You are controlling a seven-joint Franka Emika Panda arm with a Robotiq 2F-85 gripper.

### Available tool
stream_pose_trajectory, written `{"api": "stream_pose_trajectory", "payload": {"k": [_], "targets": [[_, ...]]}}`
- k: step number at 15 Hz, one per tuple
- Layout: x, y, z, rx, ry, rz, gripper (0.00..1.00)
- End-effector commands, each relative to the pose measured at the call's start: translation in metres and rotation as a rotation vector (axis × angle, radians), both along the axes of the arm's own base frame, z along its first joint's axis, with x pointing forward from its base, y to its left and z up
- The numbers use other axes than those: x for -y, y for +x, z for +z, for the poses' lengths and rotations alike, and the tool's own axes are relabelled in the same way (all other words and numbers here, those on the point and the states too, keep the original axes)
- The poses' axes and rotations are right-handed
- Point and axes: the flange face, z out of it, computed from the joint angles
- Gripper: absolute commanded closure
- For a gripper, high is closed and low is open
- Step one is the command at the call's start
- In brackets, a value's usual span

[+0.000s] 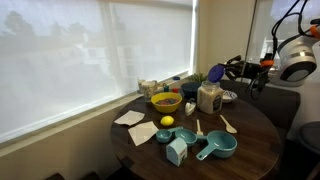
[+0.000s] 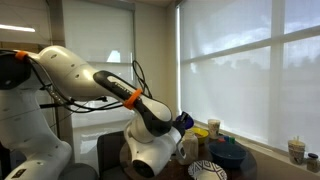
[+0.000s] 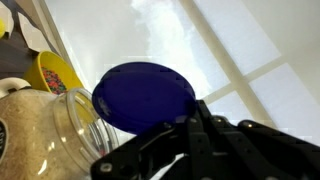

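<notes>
Gripper (image 3: 196,120) clenched on edge of blue lid (image 3: 145,95). Lid up in air, just above open glass jar (image 3: 50,135) of grains, near yellow bowl (image 3: 55,72). Best way, I think: squeeze firm, lid flat, move slow, no bump on jar rim.

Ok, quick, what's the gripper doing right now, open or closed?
Gripper: closed, holding the blue lid beside the open clear jar.
</notes>
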Motion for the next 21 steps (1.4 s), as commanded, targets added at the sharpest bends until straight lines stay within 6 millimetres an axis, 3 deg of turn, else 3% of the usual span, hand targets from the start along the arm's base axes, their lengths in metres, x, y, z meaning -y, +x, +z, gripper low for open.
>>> {"api": "stream_pose_trajectory", "payload": {"k": [1, 11, 16, 21], "targets": [[-0.009, 0.017, 0.035, -0.019, -0.045, 0.051, 0.99], [-0.041, 0.045, 0.119, -0.246, -0.424, 0.280, 0.99], [-0.059, 0.048, 0.140, -0.340, -0.618, 0.396, 0.99], [-0.082, 0.039, 0.147, -0.402, -0.845, 0.505, 0.99]]}}
